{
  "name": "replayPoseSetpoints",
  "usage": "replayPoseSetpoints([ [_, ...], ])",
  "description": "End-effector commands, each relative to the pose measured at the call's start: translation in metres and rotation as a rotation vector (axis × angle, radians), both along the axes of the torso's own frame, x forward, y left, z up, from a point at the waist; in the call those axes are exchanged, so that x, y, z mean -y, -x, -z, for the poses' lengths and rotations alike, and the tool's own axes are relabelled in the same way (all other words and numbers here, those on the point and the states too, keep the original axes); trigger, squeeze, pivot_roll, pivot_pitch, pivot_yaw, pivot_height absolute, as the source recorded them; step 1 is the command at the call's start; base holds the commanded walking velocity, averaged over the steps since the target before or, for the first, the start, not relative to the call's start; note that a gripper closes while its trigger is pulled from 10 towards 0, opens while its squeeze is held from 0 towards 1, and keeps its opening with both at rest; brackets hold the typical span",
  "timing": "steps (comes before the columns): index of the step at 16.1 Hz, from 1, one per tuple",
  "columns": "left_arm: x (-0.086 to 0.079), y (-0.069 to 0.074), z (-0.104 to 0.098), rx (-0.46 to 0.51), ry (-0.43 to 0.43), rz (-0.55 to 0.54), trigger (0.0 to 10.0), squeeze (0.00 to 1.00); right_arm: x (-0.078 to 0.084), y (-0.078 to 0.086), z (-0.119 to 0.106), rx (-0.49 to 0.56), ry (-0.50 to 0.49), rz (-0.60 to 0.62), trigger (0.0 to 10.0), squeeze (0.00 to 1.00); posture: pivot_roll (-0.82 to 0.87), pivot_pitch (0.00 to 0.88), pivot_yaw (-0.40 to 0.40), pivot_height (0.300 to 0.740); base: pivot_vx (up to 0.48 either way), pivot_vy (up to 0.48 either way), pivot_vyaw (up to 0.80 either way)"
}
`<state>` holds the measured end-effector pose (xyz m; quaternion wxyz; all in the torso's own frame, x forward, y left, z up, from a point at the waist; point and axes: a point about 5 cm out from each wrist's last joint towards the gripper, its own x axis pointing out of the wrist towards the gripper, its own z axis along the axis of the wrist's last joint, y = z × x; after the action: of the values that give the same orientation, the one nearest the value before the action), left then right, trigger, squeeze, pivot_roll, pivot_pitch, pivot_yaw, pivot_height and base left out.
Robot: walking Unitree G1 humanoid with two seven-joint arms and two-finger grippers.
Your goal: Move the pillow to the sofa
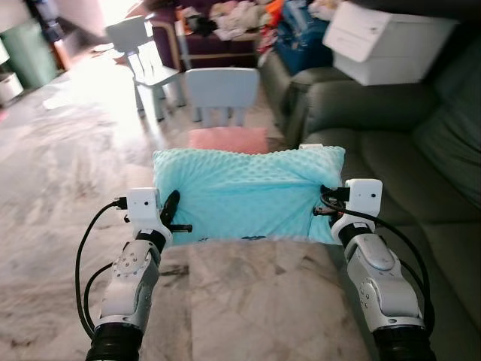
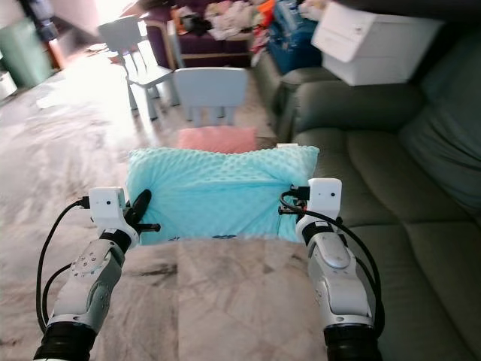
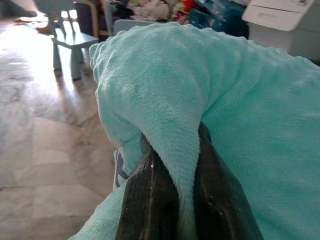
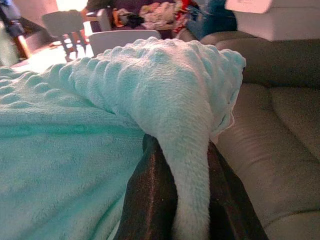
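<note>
- A white box (image 1: pixel 387 41) sits on the far end of the sofa (image 1: pixel 391 165), by its arm; its lid is down, so what it holds cannot be told.
- The pillow (image 1: pixel 244 195), turquoise and dimpled, is held up off the floor (image 1: pixel 52 173) between the two arms, near the robot and just left of the sofa's seat.
- The left gripper (image 3: pixel 187 200) has its jaws pinching a fold of the pillow's left edge; cloth shows squeezed between the two black fingers (image 3: pixel 150 200).
- The right gripper (image 4: pixel 192 205) has its jaws pinching a fold at the pillow's right edge, next to the sofa cushion.
- A marbled slab, like the floor in pattern, lies under the arms at the near edge; I cannot tell whether it is floor or a raised surface.
- The floor is pale marbled tile, bright with glare at the far left.
- A pink mat (image 1: pixel 228 139) lies on the floor just beyond the pillow.
- Two pale blue small chairs (image 1: pixel 222 94) stand farther off.
- Heaped clothes (image 1: pixel 237 16) and a blue bag (image 1: pixel 301 34) lie at the far side of the room.
</note>
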<state>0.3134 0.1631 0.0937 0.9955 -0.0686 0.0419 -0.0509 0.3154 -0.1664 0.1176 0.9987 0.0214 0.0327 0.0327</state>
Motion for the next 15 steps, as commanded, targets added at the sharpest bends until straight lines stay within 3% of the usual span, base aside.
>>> replayPoseSetpoints([
  [1, -0.0058, -0.0017, -0.0032, 0.015, -0.018, -0.022, 10.0, 0.00, 0.0052, -0.0010, -0.0050, 0.014, -0.008, 0.022, 10.0, 0.00, -0.12, 0.019, 0.020, 0.740, 0.000, 0.000, -0.78],
  [4, -0.0117, -0.0029, -0.0044, 0.039, -0.064, -0.050, 10.0, 0.00, 0.0063, -0.0012, -0.0047, 0.010, -0.010, 0.026, 10.0, 0.00, -0.12, 0.016, 0.019, 0.740, 0.000, 0.000, -0.78],
  [15, -0.0146, -0.0048, -0.0045, 0.034, -0.050, -0.043, 10.0, 0.00, 0.0062, -0.0015, -0.0059, 0.012, -0.011, 0.025, 10.0, 0.00, -0.12, 0.017, 0.023, 0.740, 0.000, 0.000, -0.78],
])
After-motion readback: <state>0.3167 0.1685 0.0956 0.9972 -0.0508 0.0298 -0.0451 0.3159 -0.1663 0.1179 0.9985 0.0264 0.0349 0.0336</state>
